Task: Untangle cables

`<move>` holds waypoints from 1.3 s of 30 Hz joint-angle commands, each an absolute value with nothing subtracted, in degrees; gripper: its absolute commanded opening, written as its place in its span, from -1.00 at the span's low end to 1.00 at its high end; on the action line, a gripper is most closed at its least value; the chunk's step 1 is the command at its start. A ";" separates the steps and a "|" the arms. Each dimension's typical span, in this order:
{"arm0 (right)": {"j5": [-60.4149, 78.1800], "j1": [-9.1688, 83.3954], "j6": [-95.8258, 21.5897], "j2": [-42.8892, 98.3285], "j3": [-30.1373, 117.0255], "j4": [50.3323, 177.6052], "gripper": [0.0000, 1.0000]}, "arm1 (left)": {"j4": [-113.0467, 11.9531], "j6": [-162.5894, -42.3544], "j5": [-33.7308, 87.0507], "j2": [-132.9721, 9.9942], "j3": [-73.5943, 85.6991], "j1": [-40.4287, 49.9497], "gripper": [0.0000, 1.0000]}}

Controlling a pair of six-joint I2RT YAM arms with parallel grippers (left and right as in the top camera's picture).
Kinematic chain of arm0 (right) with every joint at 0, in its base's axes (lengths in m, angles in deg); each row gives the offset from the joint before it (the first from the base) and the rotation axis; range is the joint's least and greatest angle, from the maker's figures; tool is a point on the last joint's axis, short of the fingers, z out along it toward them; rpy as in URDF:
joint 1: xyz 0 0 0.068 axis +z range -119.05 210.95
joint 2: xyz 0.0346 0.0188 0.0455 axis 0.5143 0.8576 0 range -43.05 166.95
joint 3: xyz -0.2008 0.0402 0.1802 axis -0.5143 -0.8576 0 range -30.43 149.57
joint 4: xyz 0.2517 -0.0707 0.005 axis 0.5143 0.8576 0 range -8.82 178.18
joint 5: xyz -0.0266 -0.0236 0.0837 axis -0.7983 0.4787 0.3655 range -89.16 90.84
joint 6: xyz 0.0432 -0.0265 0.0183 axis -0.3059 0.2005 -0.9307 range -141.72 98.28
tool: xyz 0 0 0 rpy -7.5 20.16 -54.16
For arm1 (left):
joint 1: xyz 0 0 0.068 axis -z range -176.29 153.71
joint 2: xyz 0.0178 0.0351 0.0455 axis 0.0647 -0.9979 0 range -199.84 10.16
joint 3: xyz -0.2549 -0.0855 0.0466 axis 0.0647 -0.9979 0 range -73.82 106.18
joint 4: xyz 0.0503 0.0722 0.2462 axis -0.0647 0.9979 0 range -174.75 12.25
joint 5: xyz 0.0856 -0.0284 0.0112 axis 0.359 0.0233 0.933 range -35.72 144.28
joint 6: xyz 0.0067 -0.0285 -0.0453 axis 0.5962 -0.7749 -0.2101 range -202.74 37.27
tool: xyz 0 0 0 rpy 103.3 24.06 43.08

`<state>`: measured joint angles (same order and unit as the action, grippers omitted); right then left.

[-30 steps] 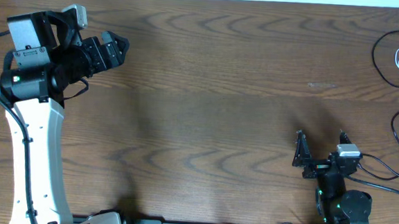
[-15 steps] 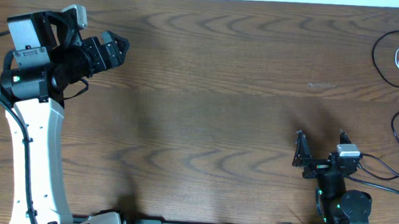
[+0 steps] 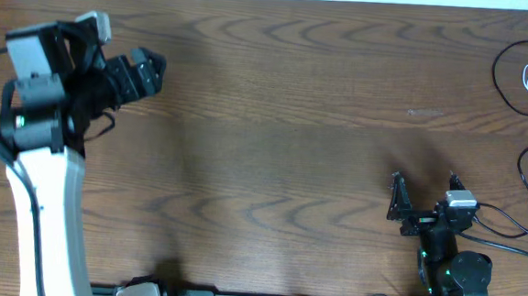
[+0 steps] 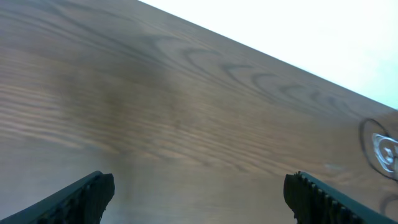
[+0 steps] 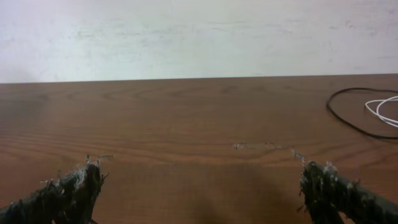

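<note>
the cables sit in the far right corner of the table – a black cable thrown in a loose loop, and a shorter white cable coiled inside it, touching or overlapping it. the loop runs off the edge of the overhead view, so i can't give its full lie.

the right gripper is the nearer one by a long way. it sits low at the near right, jaws spread wide with nothing in them, and the pile lies ahead of it and off to its right, as its own camera shows. the left gripper is up at the far left, also wide and empty, well apart from the cords; they only show at the right rim of its view.

the first reach looks like the right arm's – forward and rightward.

no brand, label or writing can be read anywhere.
</note>
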<state>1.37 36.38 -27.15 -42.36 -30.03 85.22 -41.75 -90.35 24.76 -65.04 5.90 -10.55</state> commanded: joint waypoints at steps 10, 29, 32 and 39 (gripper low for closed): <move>0.98 36.62 -26.80 -42.74 -30.12 85.48 0.99 | -68.15 -75.75 34.00 -36.28 -26.95 -8.82 0.83; 0.98 36.62 -26.80 -42.74 -30.12 85.48 0.98 | -88.61 -62.83 37.11 -2.51 -65.57 -6.70 0.83; 0.98 36.62 -26.80 -42.74 -30.12 85.48 0.99 | -88.72 -62.83 37.44 0.44 -68.30 -6.68 0.83; 0.98 36.62 -26.80 -42.74 -30.12 85.48 0.99 | -88.46 -63.34 39.99 6.26 -73.64 -5.39 0.83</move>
<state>1.24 36.38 -27.15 -42.39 -30.05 85.22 -88.39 -63.36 38.11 3.90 -71.93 -5.92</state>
